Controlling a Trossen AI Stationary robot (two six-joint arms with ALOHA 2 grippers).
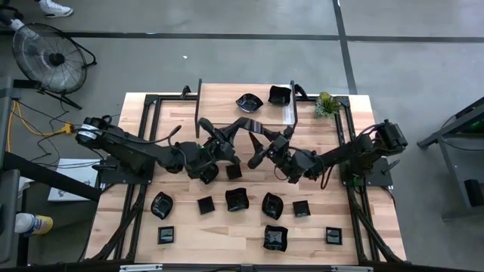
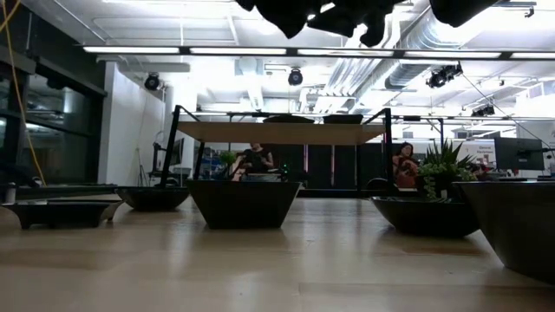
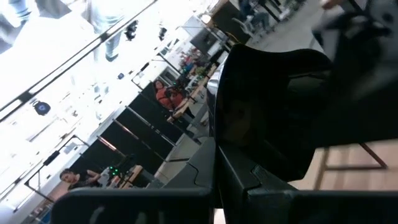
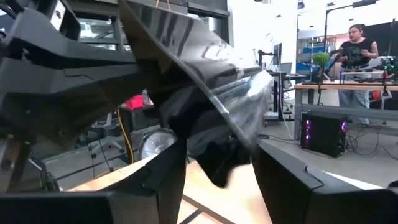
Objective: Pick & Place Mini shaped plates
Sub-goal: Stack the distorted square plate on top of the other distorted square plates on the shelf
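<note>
Overhead, both arms reach toward the middle of the wooden tabletop. The left claw and right claw meet around one glossy black plate, raised between them. Other mini plates lie in two loose rows on the near part of the tabletop, and two more sit at the far edge near a small green plant. A fan stands on the floor beyond the left corner.

At tabletop level, several dark dishes rest on the wood while both arms hang as dark shapes at the upper edge; the plant stands at right, and people sit in the room behind.

From the left wrist, a black plate fills the space ahead of the fingers, which appear closed on its edge.

From the right wrist, the tilted plate sits between the fingers, which are still closing. A person stands at a desk behind.
</note>
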